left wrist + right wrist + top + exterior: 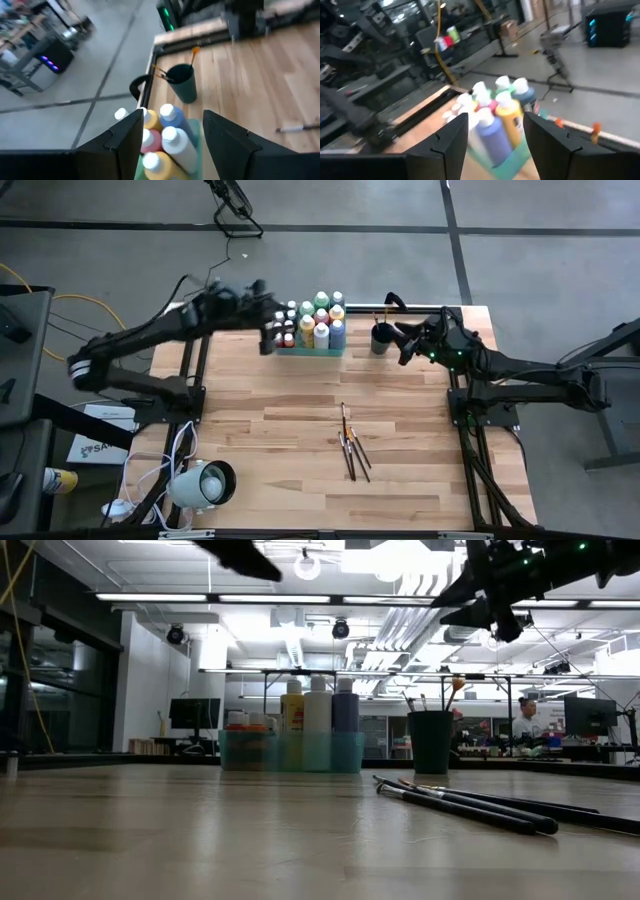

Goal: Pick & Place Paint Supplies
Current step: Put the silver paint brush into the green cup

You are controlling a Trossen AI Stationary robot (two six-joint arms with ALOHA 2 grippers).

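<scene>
Several paint bottles with white caps stand upright in a translucent green tray near the table's far edge. Several dark-handled paintbrushes lie flat on the wood nearer the middle. More brushes stand in a dark round cup right of the tray. My left gripper hangs open in the air at the tray's left end, and the bottles show past its fingers. My right gripper is open, raised just right of the cup, looking toward the bottles.
A white round lamp-like object sits at the table's near-left corner. The wood between the tray and the loose brushes is bare. A person sits far off in the room behind the table.
</scene>
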